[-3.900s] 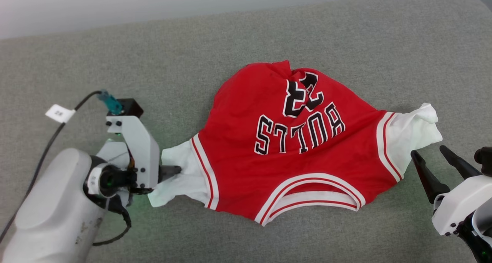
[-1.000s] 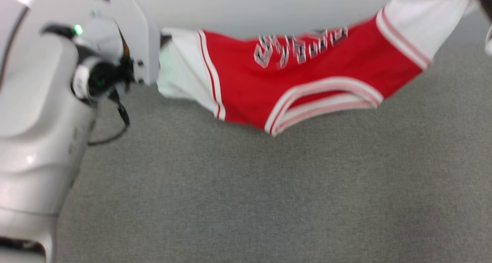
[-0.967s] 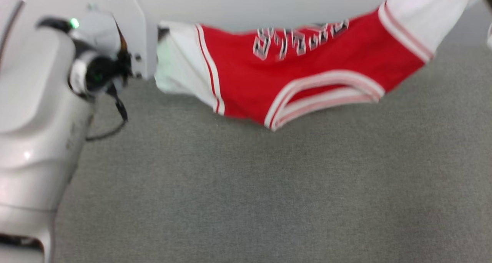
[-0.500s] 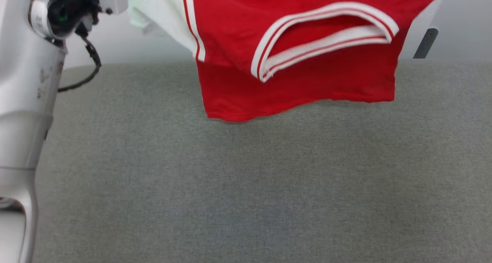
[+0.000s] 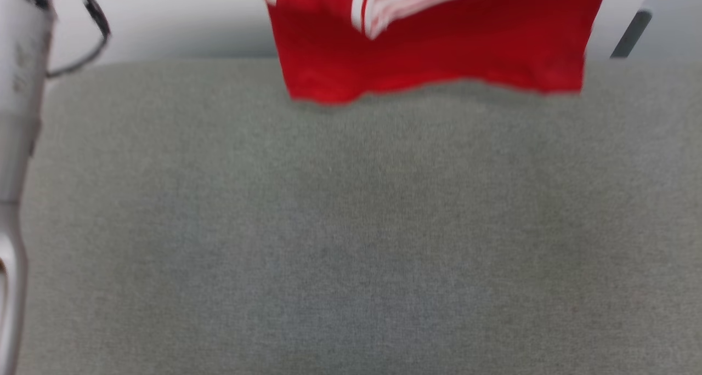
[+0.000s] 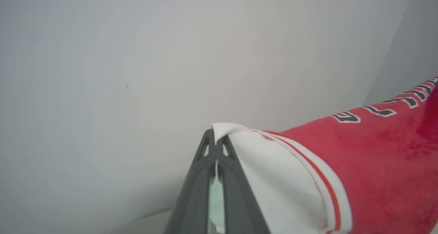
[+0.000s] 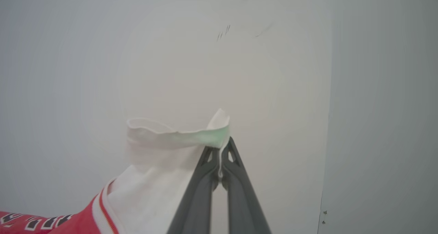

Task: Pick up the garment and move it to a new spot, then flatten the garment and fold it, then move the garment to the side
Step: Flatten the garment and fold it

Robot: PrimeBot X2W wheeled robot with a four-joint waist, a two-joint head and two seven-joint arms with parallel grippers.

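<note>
1. Hoisted the garment point(image 5: 433, 57) off the worktop point(image 5: 351, 227); now hanging higher than a moment ago, hem over the far edge.
2. Left tool point(image 6: 215, 143) and right tool point(image 7: 220, 150) each clenched on a white sleeve point(image 7: 160, 165).
3. Pick-up done; relocation apparently under way.

In the head view the garment point(image 5: 433, 57) is blurred, its upper part cut off above.

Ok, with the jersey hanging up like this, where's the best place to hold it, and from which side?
By the white sleeve tips, one from each outer side, as now: the left pincer and right pincer are each shut on a sleeve edge, so the jersey hangs spread between them, its hem roughly level.
</note>
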